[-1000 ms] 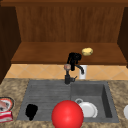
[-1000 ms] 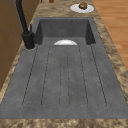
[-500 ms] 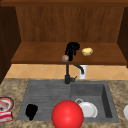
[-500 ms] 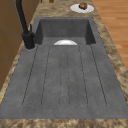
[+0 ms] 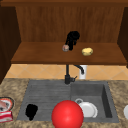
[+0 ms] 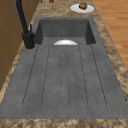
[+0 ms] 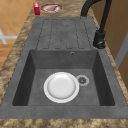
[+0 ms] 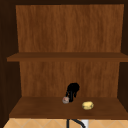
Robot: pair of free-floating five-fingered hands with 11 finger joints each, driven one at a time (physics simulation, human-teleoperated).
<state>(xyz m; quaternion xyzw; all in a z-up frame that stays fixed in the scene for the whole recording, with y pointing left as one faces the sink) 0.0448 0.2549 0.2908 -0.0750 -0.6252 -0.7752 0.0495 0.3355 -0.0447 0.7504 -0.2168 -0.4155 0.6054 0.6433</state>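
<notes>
My right hand is up at the lower cabinet shelf, fingers pointing down and pinched on a small pinkish-grey object at the shelf's surface. The upper view has the same hand and object. A yellow lump lies on the shelf just to the right, also in the upper view. My left hand hovers low over the draining board, fingers relaxed, holding nothing. A red ball sits at the sink's front edge beside it.
A white plate lies in the basin by the drain. The black tap stands behind. A plate of meat and a red box are on the left counter. Another plate with a brown item sits on the right counter.
My right hand has risen from beside the tap up to the cabinet shelf, carrying the small object. The left hand has stayed put.
</notes>
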